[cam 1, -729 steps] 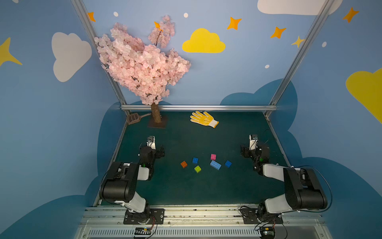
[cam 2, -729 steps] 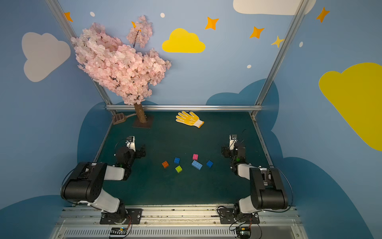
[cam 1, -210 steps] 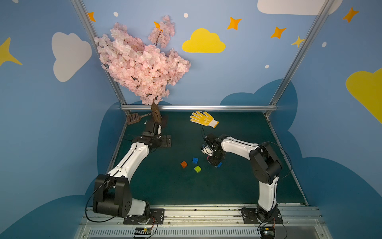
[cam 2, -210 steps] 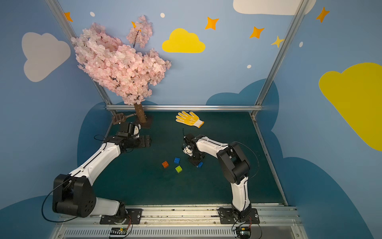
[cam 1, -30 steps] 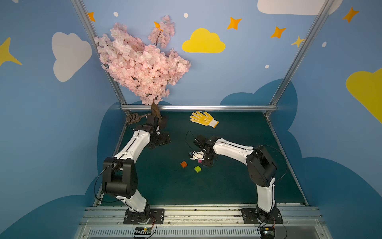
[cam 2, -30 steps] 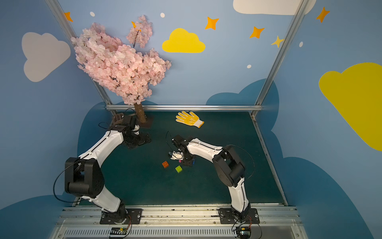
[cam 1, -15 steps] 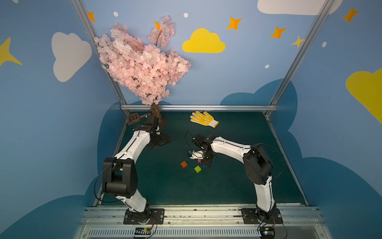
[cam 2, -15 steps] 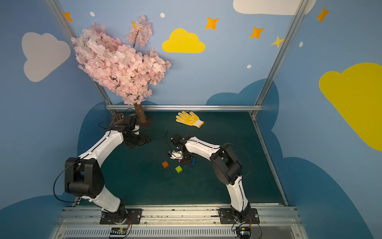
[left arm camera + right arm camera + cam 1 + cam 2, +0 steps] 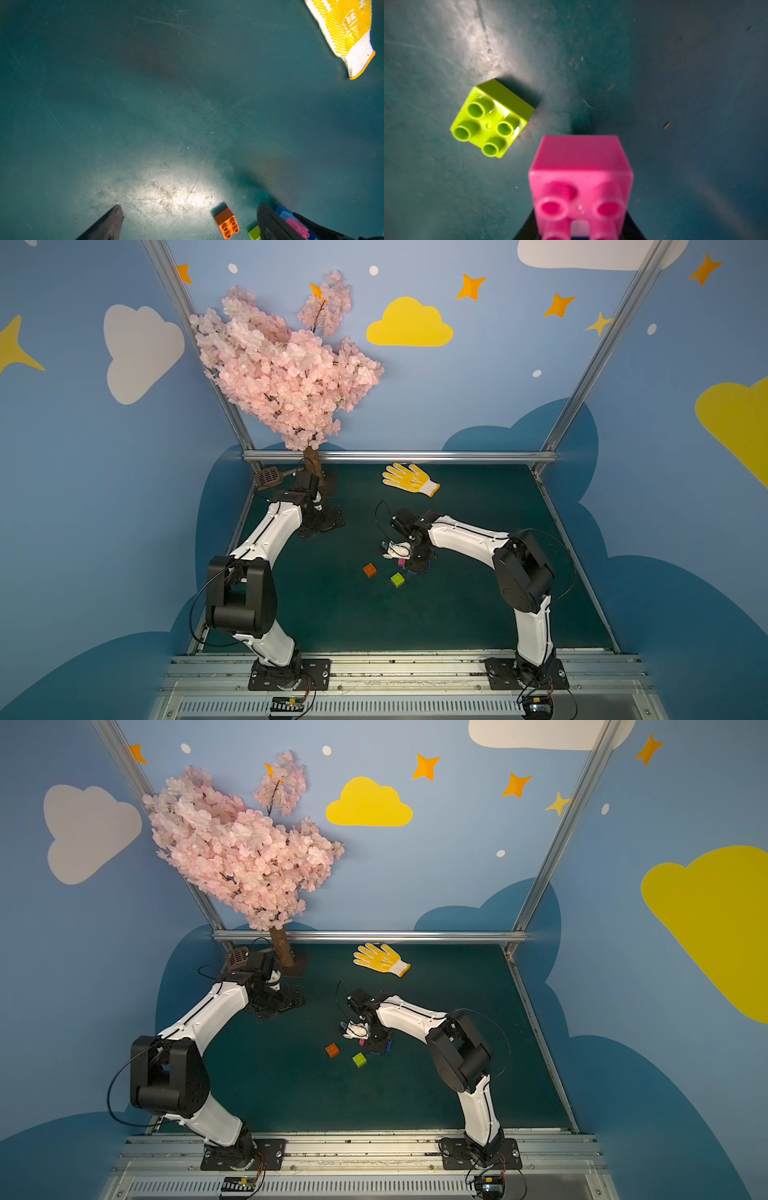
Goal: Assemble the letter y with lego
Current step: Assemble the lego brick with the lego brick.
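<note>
Lego bricks sit mid-desk, 2 of them loose.

Right end effector [image 9: 409,561]: jaws clamped on pink studded plastic brick [image 9: 581,182], studs facing the wrist camera. Cannot tell whether it is on the desk or just above it.

Blue plastic bricks [image 9: 281,211] touch the pink one at the same end effector. How many there are and how they join: cannot tell.

Lime green square studded brick [image 9: 492,118] is loose, studs up, just beside the pink one and not touching it.

Orange square studded brick [image 9: 369,570] is loose, near the lime one, apart from it.

Left end effector [image 9: 323,523]: jaws wide apart, holding nothing. It is at the far left of the dark green desk [image 9: 478,614], near the trunk of the pink blossom tree [image 9: 286,364].

Yellow knit glove [image 9: 409,480] lies flat by the far edge.
</note>
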`<action>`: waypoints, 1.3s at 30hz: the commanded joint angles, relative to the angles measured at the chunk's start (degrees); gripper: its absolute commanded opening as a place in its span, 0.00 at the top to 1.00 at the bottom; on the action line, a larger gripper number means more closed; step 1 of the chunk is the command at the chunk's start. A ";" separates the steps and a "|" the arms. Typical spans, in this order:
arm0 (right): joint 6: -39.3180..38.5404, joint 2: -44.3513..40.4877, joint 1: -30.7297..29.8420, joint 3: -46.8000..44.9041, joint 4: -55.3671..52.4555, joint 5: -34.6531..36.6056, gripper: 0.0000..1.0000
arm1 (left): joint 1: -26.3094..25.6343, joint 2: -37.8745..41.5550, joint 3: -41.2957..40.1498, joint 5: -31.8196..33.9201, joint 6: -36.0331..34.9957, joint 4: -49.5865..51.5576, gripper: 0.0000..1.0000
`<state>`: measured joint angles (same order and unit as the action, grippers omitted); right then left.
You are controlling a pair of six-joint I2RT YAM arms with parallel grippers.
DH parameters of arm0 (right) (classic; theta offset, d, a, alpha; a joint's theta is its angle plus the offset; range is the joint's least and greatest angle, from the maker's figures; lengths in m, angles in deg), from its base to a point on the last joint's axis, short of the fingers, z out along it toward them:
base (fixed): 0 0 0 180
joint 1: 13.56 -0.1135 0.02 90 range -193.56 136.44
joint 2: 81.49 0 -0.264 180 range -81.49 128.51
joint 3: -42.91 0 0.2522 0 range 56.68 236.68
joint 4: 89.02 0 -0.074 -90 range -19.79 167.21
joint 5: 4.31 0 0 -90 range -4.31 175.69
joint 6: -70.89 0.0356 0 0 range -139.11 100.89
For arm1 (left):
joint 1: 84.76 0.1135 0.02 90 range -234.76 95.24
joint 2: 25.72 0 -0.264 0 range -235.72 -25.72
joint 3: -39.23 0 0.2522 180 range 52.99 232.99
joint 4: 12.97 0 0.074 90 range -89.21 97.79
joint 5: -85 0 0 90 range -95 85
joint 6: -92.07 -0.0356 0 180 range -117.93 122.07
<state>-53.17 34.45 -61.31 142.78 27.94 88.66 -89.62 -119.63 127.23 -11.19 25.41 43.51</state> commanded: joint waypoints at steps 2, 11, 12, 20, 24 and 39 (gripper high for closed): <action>1.98 3.94 0.36 -4.22 3.09 -3.65 1.00 | 0.29 1.17 -1.98 -1.42 -1.36 -1.81 0.00; 2.34 3.03 0.74 -4.74 3.13 -3.31 1.00 | 0.22 0.60 -1.87 -1.45 -1.34 -1.79 0.00; 2.41 2.92 0.80 -4.64 3.07 -3.25 1.00 | 0.25 0.57 -1.75 -1.32 -1.31 -1.63 0.00; 3.28 1.43 1.00 -3.54 2.78 -2.08 0.78 | 0.33 0.53 -1.80 -1.10 -1.33 -1.50 0.00; 3.42 0.93 1.15 -3.12 2.61 -1.47 0.70 | 0.28 0.57 -1.73 -0.86 -1.31 -1.41 0.00; 4.09 -0.34 1.38 -1.48 2.19 -1.29 0.58 | 0.34 0.68 -1.82 -0.22 -1.52 -1.21 0.00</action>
<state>-49.67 33.78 -60.24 141.08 30.32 87.56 -89.62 -119.43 125.09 -11.65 24.68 41.74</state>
